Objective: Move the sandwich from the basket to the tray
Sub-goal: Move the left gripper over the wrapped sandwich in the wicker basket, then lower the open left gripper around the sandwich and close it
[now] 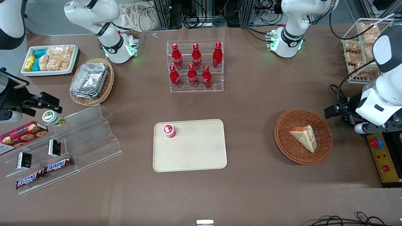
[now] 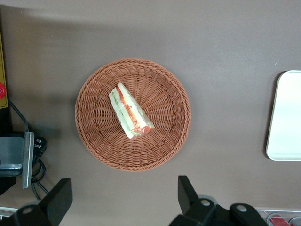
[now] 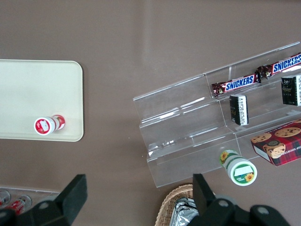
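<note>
The sandwich [image 1: 304,137] lies on its side in the reddish-brown wicker basket [image 1: 282,138], toward the working arm's end of the worktop [image 1: 251,194]. The left gripper [image 2: 124,195] hangs above the worktop just beside the basket, its fingers [image 2: 187,190] spread wide apart and holding nothing. The cream tray [image 1: 194,157] sits well apart from the basket, near the worktop's middle, carrying one small red-capped bottle [image 1: 169,130] upright in a corner.

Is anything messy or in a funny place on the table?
Nothing is spilled or broken. The sandwich lies neatly in the basket. One small red-lidded cup already stands on the tray. The gripper hovers open beside the basket.
</note>
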Controlling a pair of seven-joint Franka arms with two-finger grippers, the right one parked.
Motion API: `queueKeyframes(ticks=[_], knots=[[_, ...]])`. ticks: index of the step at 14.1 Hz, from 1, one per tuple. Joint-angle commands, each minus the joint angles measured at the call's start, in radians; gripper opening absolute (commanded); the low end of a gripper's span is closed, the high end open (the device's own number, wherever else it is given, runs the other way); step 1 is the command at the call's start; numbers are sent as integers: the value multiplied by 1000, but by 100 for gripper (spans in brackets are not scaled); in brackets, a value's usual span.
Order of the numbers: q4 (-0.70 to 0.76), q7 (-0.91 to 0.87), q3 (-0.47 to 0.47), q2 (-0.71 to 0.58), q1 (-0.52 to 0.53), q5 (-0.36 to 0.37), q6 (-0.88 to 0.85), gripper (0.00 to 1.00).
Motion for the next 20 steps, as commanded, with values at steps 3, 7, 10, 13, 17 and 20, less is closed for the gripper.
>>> queueKeyframes(ticks=[3,7,10,13,17,20], knots=[[43,-2,-3,36,0,-18,-25,99],[66,-105,3,115,1,-58,50,99],[16,-244,40,150,1,-59,146,98],[-88,-564,43,135,-23,-30,175,94],[-164,-659,46,133,-75,73,273,95],[-292,-662,48,118,-74,79,435,95]])
